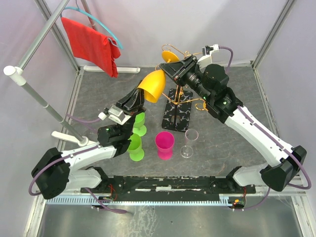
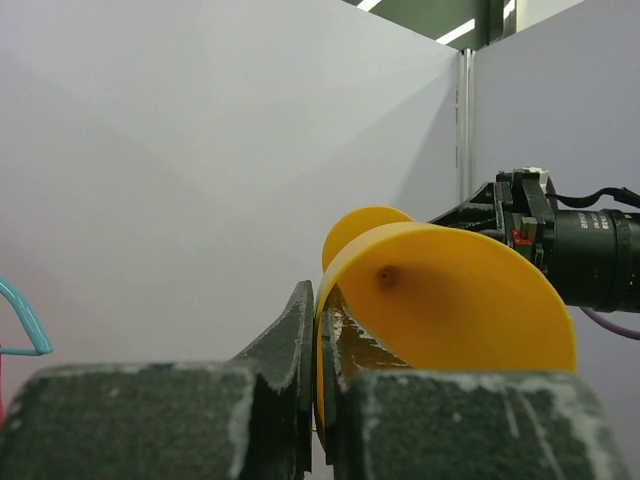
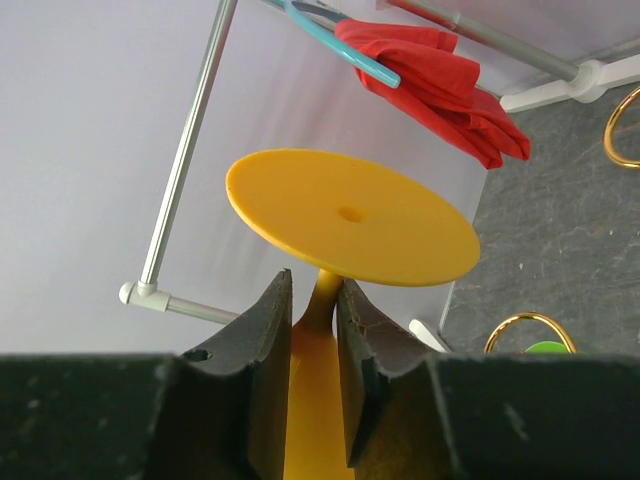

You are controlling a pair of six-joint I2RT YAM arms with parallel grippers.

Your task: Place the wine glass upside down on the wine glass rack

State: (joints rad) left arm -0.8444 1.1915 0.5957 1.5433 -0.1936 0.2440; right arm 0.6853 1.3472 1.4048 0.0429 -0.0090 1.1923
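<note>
Item under inspection: the yellow wine glass (image 1: pixel 153 85). It is held in the air, tilted, above and just left of the wine glass rack (image 1: pixel 178 116), clear of the rack's gold arms. Its bowl mouth faces down and away from the rack; its foot points up beside the top of the rack.

The left gripper (image 1: pixel 137 98) has its fingers (image 2: pixel 290 340) pinched on the rim of the bowl. The right gripper (image 1: pixel 174 66) reaches over the rack. Its fingers (image 3: pixel 268 330) flank the stem just under the foot and appear pressed to it.

Step in hand, as judged: handover of the glass from left gripper to right. The next move calls for a firm hold on the stem, release of the rim, then sliding the stem into a rack arm so the foot hangs on the wire.

In front of the rack stand a pink cup (image 1: pixel 165 144), a clear glass (image 1: pixel 189 143) and green cups (image 1: pixel 136 143).

The tabletop (image 1: pixel 237 84) is dark grey and mottled. White panels enclose it. A red cloth (image 1: pixel 91 44) hangs on a rail well left of the rack.
</note>
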